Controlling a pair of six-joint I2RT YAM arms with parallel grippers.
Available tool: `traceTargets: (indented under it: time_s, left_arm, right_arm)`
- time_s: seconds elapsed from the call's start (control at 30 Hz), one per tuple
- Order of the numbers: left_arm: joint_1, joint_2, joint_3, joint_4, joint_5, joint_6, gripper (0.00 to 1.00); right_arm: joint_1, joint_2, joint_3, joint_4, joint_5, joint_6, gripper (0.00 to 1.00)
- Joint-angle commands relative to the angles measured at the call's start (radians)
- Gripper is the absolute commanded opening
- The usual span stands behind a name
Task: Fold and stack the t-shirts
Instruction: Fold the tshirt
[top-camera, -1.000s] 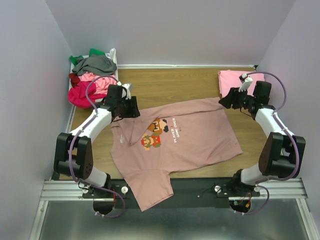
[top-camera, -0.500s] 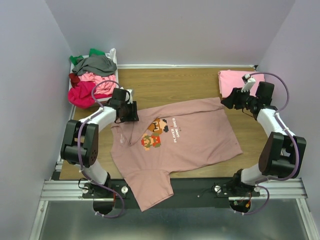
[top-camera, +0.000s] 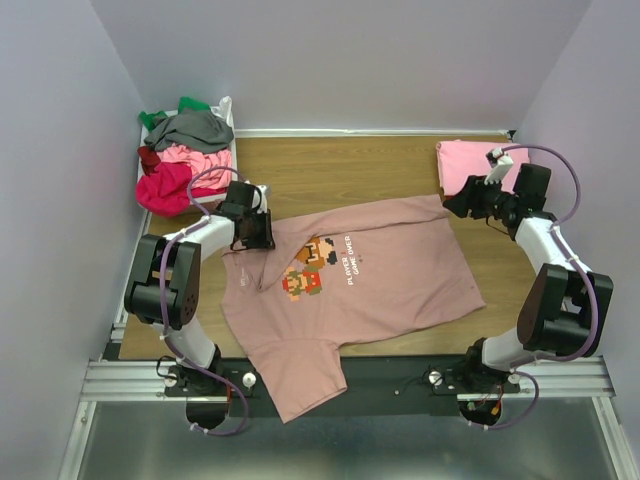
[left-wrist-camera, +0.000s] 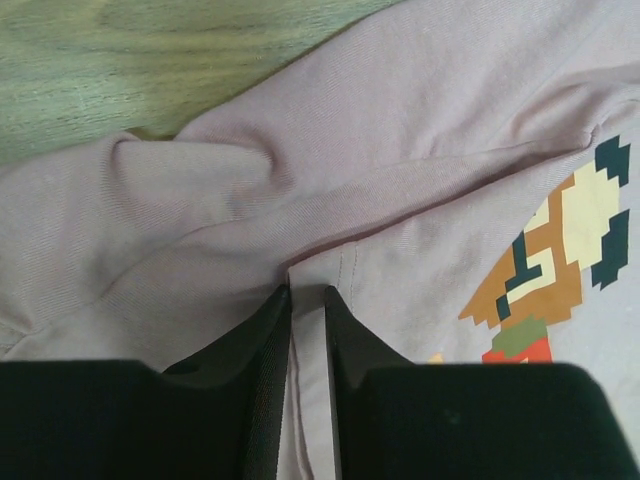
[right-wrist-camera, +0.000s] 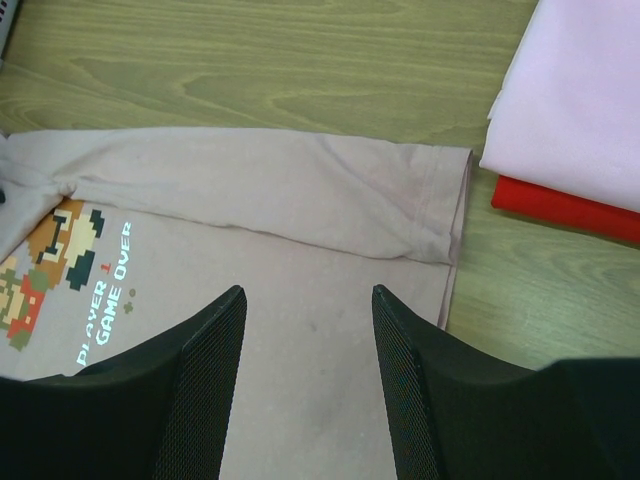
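Wooden table (top-camera: 330, 170), dusty-pink tee (top-camera: 380, 275) pinched between left fingers (left-wrist-camera: 262, 400); right fingers (right-wrist-camera: 205, 370) open — above it

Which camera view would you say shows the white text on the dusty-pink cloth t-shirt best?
The right wrist view: the white text on the dusty-pink cloth t-shirt is close and readable. The top external view shows it whole but tiny. The left wrist view shows only part of the pixel-art character, no text.
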Motion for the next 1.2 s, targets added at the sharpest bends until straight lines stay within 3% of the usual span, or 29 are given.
traceTargets:
  time_s: [0.0, 0.17, 0.27, 0.6, 1.17]
  left_arm:
    - [-0.011, -0.008, -0.017, 0.021, 0.054, 0.007, 0.24]
    - [-0.015, -0.034, -0.037, 0.022, 0.085, 0.002, 0.06]
    - [-0.017, -0.057, -0.054, 0.022, 0.110, -0.003, 0.00]
    - [-0.043, -0.191, -0.144, 0.031, 0.159, -0.035, 0.00]
    - [-0.115, -0.277, -0.203, 0.034, 0.194, -0.079, 0.00]
  right_arm:
    - [-0.012, 0.001, -0.012, -0.021, -0.027, 0.000, 0.61]
    - [-0.015, 0.003, -0.010, -0.019, -0.027, 0.002, 0.61]
    - [-0.017, 0.001, -0.010, -0.022, -0.027, 0.003, 0.61]
    - [-0.021, -0.002, -0.010, -0.024, -0.033, 0.005, 0.61]
    - [-0.029, -0.007, -0.010, -0.025, -0.041, 0.003, 0.61]
